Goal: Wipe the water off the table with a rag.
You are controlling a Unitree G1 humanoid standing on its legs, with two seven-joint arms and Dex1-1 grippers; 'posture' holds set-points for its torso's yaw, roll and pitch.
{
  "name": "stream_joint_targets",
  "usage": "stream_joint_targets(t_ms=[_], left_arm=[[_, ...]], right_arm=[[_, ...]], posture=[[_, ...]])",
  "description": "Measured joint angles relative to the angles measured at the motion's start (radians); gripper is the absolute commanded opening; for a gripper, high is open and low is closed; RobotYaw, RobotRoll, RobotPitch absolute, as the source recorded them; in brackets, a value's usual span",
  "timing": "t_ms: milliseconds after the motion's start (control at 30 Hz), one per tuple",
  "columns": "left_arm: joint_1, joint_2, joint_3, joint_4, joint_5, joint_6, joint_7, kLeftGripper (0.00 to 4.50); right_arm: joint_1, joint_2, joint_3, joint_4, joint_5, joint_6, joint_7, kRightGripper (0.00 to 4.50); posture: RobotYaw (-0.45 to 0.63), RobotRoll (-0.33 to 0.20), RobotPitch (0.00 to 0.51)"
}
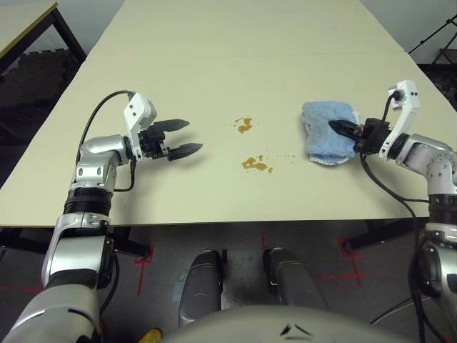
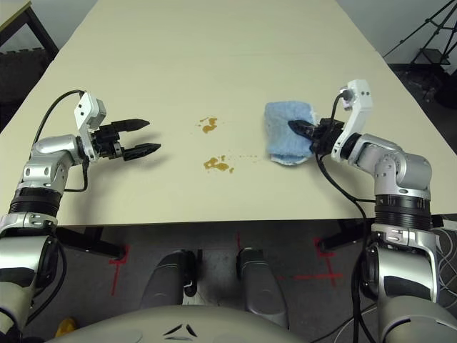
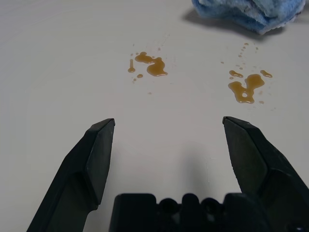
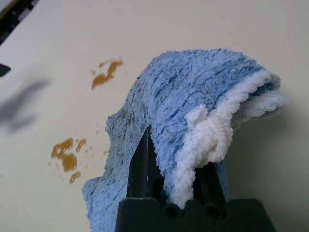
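Here, one rag (image 1: 327, 131) of light blue terry cloth is seen held up over the worktop (image 1: 214, 64), its pile fluffy and looped, its edge trimmed in thicker white; it is bunched into a rough folded rectangle and is at about three o'clock from the spills, well apart from them; its near-right side is lifted and draped over the right gripper (image 1: 341, 128), whose two black fingers are clenched on a fold of the cloth, as is plain in the right wrist view (image 4: 193, 145).

The water (image 1: 245, 125) is counted as two small orange-brown splotches, thin, glossy and irregular in outline; the second (image 1: 255, 164) lies at about six o'clock from the first, with a trail of tiny droplets strung off toward three o'clock; both are found near the middle of the worktop, between the two arms.

The worktop is pale cream, flat and matt, and is crossed by one faint seam.

The left gripper (image 1: 184, 137) is held just above the surface at about nine o'clock from the spills; its two tapered black fingers (image 3: 96, 154) are spread wide and nothing is held between them.
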Motion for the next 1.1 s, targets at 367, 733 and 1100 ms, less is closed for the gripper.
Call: stream_joint_targets(t_ms=[367, 733, 1100], left_arm=[[-0.001, 0.007, 0.0, -0.005, -0.001, 0.004, -0.005, 4.5], [-0.001, 0.007, 0.0, -0.005, -0.001, 0.004, -0.006, 4.5], [-0.001, 0.007, 0.0, -0.005, 0.0, 0.004, -0.006, 4.5]], right_arm=[[0.085, 0.082, 0.046, -0.09, 0.003, 0.041, -0.073, 0.06], [0.11, 0.167, 0.096, -0.18, 0.02, 0.104, -0.114, 0.06], [0.108, 0.219, 0.196, -0.218, 0.025, 0.134, -0.118, 0.06]], posture=[[-0.12, 0.0, 0.117], [-0.13, 0.0, 0.127], [-0.12, 0.0, 0.137]])
